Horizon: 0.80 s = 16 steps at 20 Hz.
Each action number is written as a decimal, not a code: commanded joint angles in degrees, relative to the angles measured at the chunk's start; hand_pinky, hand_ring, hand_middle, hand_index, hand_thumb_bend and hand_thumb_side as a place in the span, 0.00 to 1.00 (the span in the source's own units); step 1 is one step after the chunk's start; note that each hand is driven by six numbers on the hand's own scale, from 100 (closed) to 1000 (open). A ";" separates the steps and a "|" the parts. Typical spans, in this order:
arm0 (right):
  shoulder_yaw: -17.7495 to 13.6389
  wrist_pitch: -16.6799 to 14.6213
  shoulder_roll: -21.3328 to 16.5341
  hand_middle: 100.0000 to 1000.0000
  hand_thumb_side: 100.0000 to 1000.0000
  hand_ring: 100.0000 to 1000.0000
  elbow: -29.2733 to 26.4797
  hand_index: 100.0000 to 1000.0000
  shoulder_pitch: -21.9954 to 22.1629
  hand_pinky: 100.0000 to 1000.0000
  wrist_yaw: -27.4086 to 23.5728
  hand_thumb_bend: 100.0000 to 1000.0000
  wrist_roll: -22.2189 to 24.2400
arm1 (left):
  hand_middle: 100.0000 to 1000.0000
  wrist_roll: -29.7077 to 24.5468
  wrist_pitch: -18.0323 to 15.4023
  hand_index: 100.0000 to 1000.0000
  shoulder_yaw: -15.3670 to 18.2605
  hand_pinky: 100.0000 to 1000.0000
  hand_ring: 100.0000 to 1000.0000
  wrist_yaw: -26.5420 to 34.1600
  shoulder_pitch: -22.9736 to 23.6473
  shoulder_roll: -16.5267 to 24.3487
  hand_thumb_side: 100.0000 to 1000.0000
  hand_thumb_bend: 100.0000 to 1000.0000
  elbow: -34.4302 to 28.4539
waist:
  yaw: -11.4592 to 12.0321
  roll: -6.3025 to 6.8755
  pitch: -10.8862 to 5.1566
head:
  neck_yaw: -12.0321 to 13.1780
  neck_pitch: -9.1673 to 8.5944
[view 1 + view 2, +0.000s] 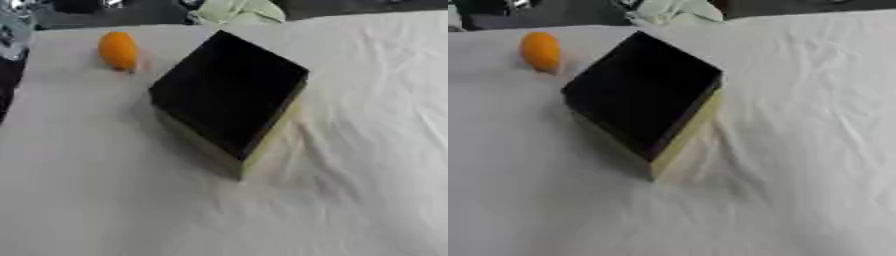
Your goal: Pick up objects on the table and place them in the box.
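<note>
An orange, oval object point(118, 50) lies on the white cloth near the far left of the table. To its right, in the middle, stands a box point(229, 97) turned cornerwise, with a dark interior and pale yellowish outer walls. What lies inside the box cannot be made out. Neither of my hands shows in either eye view.
A wrinkled white cloth point(367, 150) covers the table. A pale greenish bundle point(238, 11) lies at the far edge behind the box. The table's left edge point(16, 95) runs close to the orange object, with something dark and silvery beyond it.
</note>
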 commanded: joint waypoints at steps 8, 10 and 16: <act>-0.10 -0.01 -1.47 0.67 1.00 0.72 -0.88 0.84 -0.69 0.74 -0.44 0.19 0.22 | 0.78 -5.84 -0.76 0.84 0.96 0.57 0.70 -6.39 -2.99 -1.61 0.50 0.46 3.80 | -0.08 -0.28 -1.19 | -0.17 -0.37; -0.08 0.01 -1.43 0.67 1.00 0.72 -0.88 0.84 -0.67 0.74 -0.44 0.19 0.23 | 0.79 -7.27 -0.63 0.86 1.23 0.58 0.71 -6.63 -3.02 -1.56 0.37 0.47 4.01 | -0.04 -0.25 -1.21 | -0.25 -0.37; -0.07 0.03 -1.34 0.67 1.00 0.72 -0.88 0.84 -0.60 0.74 -0.45 0.19 0.25 | 0.81 -8.90 0.14 0.88 1.46 0.61 0.74 -10.33 -3.27 -1.45 0.06 0.54 3.62 | -0.04 -0.30 -1.28 | -0.11 -0.44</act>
